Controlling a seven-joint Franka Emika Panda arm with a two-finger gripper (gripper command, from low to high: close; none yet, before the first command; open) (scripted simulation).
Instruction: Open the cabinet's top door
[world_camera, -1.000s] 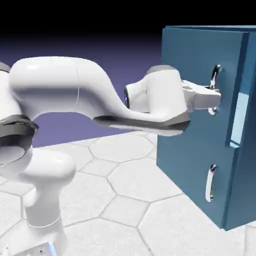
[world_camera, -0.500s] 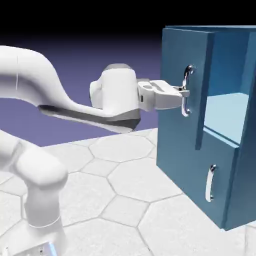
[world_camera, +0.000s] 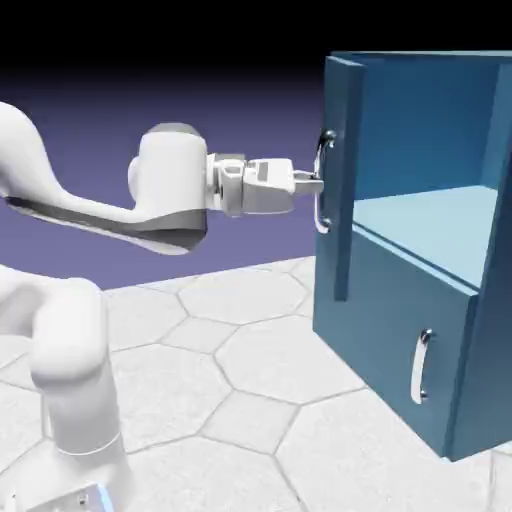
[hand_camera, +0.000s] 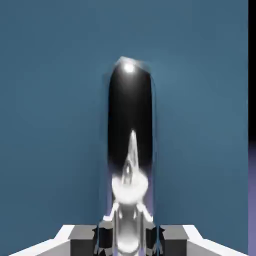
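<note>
The teal-blue cabinet (world_camera: 420, 330) stands at the exterior view's right. Its top door (world_camera: 342, 180) is swung wide out and shows almost edge-on, baring the pale blue shelf (world_camera: 430, 225) inside. My gripper (world_camera: 312, 184) reaches in level from the left and is shut on the door's long silver handle (world_camera: 322, 185). In the hand view the handle (hand_camera: 129, 150) runs up the middle, dark and shiny, against the blue door panel (hand_camera: 55, 115), with my fingertips (hand_camera: 104, 237) clamped on its near end at the bottom edge.
The shorter lower door (world_camera: 400, 350) is closed, its small silver handle (world_camera: 422, 366) upright. The white arm (world_camera: 90, 210) spans the left half of the exterior view above the hexagon-tiled floor (world_camera: 250, 400).
The top door has swung from barely ajar to wide open, drawn toward the exterior view's left by my gripper on its handle. The arm has pulled back and the shelf now shows.
</note>
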